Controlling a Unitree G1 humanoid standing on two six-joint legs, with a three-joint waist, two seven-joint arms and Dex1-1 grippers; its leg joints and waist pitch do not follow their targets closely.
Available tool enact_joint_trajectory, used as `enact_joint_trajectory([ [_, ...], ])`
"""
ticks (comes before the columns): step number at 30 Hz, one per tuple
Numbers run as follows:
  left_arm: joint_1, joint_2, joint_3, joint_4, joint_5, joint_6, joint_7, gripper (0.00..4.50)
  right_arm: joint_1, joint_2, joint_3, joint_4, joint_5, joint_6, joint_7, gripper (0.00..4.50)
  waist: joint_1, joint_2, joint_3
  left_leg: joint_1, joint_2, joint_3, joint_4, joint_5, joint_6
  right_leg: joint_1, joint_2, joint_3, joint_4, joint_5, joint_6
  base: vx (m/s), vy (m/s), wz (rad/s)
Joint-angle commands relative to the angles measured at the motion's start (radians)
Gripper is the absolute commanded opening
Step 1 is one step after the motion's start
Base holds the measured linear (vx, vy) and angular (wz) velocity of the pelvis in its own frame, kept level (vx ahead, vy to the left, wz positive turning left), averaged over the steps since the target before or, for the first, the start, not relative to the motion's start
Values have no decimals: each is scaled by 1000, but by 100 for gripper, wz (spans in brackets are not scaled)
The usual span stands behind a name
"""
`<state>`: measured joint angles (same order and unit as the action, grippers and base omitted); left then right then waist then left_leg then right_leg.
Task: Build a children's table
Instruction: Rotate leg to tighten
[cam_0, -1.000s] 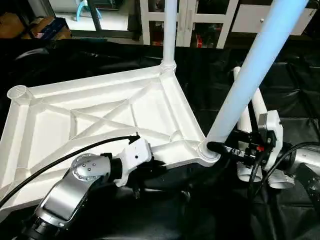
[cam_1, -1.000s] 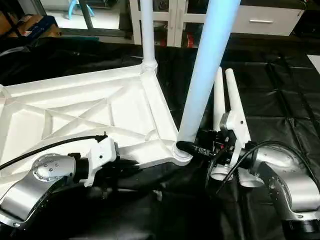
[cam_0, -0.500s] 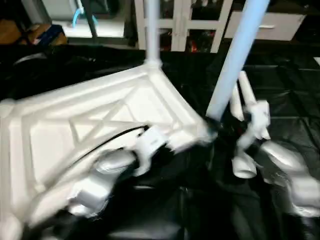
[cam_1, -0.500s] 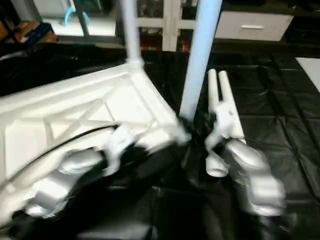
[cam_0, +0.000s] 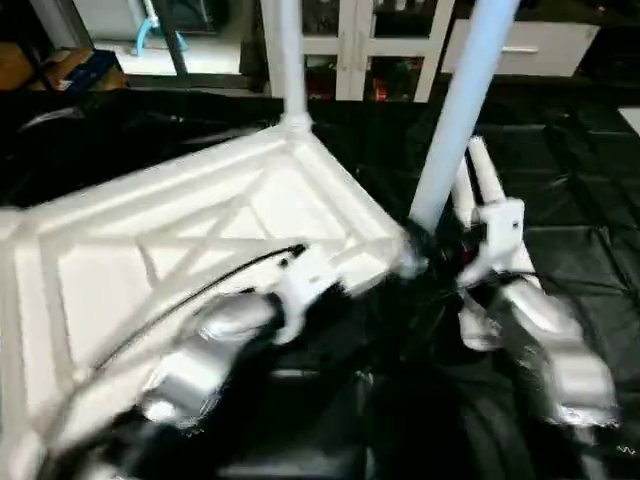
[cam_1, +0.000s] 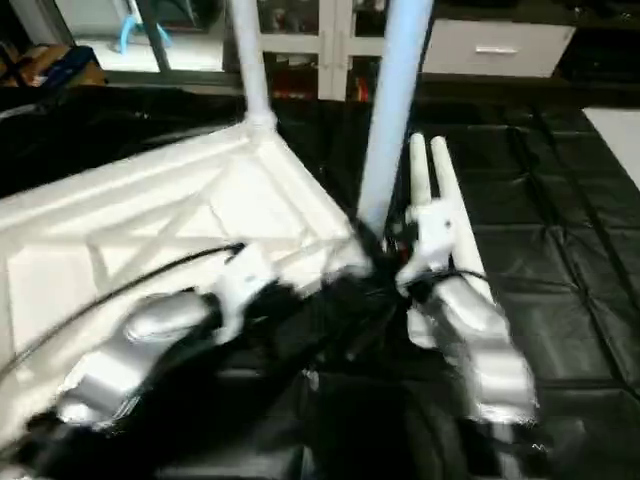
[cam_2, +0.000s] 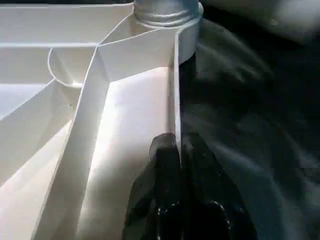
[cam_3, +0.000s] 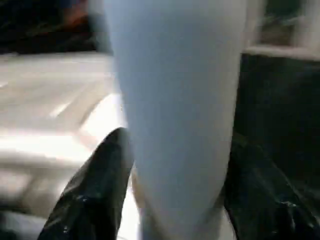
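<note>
Black-draped counter (cam_0: 590, 180), white cabinets behind. Tabletop (cam_0: 150, 240) lies underside up w/ X-ribs; two legs upright in corner sockets. Head views blurred. L wrist view: left end effector (cam_2: 177, 150) pinched on tabletop's rim wall. R wrist view: right end effector (cam_3: 175, 165) fingers either side of near leg (cam_0: 455, 110); contact unclear. Two spare legs (cam_1: 432, 175) lie beside.

- Looks like an indoor workshop or lab room.
- Large work table draped in black cloth (cam_0: 590, 200).
- White cabinet with doors and drawer (cam_0: 500, 45) behind.
</note>
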<state>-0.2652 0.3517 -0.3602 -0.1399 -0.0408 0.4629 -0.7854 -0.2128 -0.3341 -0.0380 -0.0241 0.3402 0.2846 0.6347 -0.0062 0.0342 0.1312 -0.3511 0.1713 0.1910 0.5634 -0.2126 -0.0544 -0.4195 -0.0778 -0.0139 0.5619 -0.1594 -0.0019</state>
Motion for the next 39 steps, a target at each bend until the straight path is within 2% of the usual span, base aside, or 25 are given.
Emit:
enact_joint_trajectory([
  [1,42,29,-38,0,-40,-8,-100,0,6,-43,7,-61,49,26,106,303,8,-13,-43,6,47,-11,-66,-173,110,31,-47,33,-61,-217,-209,106,-28,10],
  [3,74,93,-12,-19,-54,-26,-141,0,41,-146,-8,-105,72,45,210,313,18,-11,-59,-4,46,-11,-52,10,165,50,-43,30,-25,39,-271,99,-22,6],
  [4,77,99,-9,-20,-56,-28,-145,0,44,-155,-11,-108,76,47,221,327,20,-12,-61,0,43,-8,-46,53,186,48,-38,30,-19,110,-280,83,-7,1],
  [5,88,122,3,-22,-63,-38,-157,0,55,-190,-22,-121,89,51,263,327,23,-13,-65,-2,40,-7,-36,122,227,49,-35,31,-5,225,-298,83,-7,1],
  [6,91,132,9,-19,-63,-44,-160,0,57,-202,-29,-122,94,47,281,327,25,-14,-66,-9,38,-6,-29,156,255,49,-38,32,5,301,-308,63,-10,3],
  [7,93,140,13,-15,-65,-51,-164,0,56,-209,-35,-119,101,42,297,327,26,-13,-67,-10,39,-8,-28,165,264,50,-39,31,7,315,-312,0,0,0],
  [9,93,143,14,-14,-67,-54,-166,0,56,-210,-37,-117,107,41,304,327,26,-15,-63,-12,43,-9,-30,129,274,48,-42,26,2,241,-319,0,0,0],
  [10,94,145,15,-14,-70,-57,-168,0,52,-211,-38,-112,117,44,305,302,26,-15,-62,-11,45,-8,-32,110,270,47,-42,26,-2,199,-319,0,0,0],
  [12,94,144,17,-17,-72,-57,-174,0,44,-213,-37,-102,131,51,308,293,25,-13,-53,-5,51,-8,-42,18,233,44,-45,25,-19,13,-311,0,0,0],
  [14,94,142,16,-19,-72,-57,-174,0,41,-212,-34,-101,135,55,308,289,23,-14,-50,-3,53,-8,-46,-23,203,43,-46,27,-25,-65,-303,0,0,0],
  [15,93,143,14,-20,-76,-57,-173,0,41,-212,-31,-102,138,59,309,269,21,-13,-48,-2,53,-8,-49,-45,184,42,-46,27,-29,-102,-296,0,0,0],
  [17,95,144,9,-24,-82,-62,-172,0,46,-209,-22,-110,144,67,312,252,18,-13,-50,-1,52,-9,-49,-57,164,44,-46,28,-30,-117,-287,0,0,0],
  [19,96,144,8,-23,-83,-64,-174,0,48,-207,-21,-111,145,70,315,250,17,-12,-54,-3,51,-10,-47,-37,162,46,-46,28,-26,-80,-287,0,0,0],
  [21,97,145,8,-20,-83,-67,-177,0,52,-205,-22,-111,143,69,311,218,16,-12,-59,-4,48,-9,-43,-2,177,47,-45,29,-20,-16,-296,0,0,0],
  [24,96,146,8,-17,-81,-69,-180,0,56,-198,-23,-104,133,71,288,205,17,-13,-61,-6,47,-9,-38,25,197,49,-45,29,-15,26,-305,0,0,0],
  [28,75,117,2,5,-59,-49,-133,0,47,-145,-18,-66,82,72,171,197,16,-15,-58,-7,48,-8,-40,0,189,46,-46,28,-20,-28,-302,0,0,0],
  [30,52,77,-8,25,-38,-23,-83,0,37,-85,-11,-34,38,80,58,196,12,-15,-50,-7,47,-9,-46,-84,135,40,-46,29,-34,-187,-275,0,0,0],
  [31,44,61,-11,32,-31,-7,-62,0,33,-63,-9,-24,26,88,19,196,11,-15,-48,-6,47,-9,-47,-109,120,39,-47,30,-36,-220,-268,-55,4,-2],
  [32,17,13,-19,57,-11,33,-5,0,16,1,-5,13,1,115,-85,195,8,-14,-41,-6,46,-11,-54,-178,73,34,-47,30,-48,-341,-224,-55,4,-2],
  [33,12,4,-20,62,-8,39,5,0,12,13,-4,20,-3,120,-103,194,4,-14,-40,-6,45,-11,-54,-190,60,30,-47,32,-52,-372,-212,-59,5,-1],
  [35,-40,-99,-20,120,21,111,121,0,-25,118,2,108,-53,137,-272,194,1,-13,-39,-4,43,-16,-59,-224,21,24,-46,31,-58,-445,-178,-58,6,-1],
  [36,-56,-132,-18,139,27,131,155,0,-37,148,3,137,-69,137,-321,193,1,-17,-37,-2,39,-17,-61,-255,4,22,-44,30,-64,-489,-152,0,0,0],
  [37,-70,-160,-14,155,31,150,184,0,-47,171,2,161,-78,135,-355,193,-1,-17,-37,0,39,-18,-62,-269,0,21,-44,31,-65,-498,-143,0,0,0],
  [38,-100,-226,-4,192,34,170,240,0,-71,224,-3,217,-86,120,-413,193,-1,-15,-33,3,38,-19,-67,-300,-3,16,-43,29,-72,-528,-126,0,0,0],
  [39,-100,-226,-4,192,34,170,240,0,-71,224,-3,217,-86,120,-413,193,-6,-14,-24,10,36,-22,-71,-365,-12,8,-43,24,-82,-602,-105,0,0,0],
])
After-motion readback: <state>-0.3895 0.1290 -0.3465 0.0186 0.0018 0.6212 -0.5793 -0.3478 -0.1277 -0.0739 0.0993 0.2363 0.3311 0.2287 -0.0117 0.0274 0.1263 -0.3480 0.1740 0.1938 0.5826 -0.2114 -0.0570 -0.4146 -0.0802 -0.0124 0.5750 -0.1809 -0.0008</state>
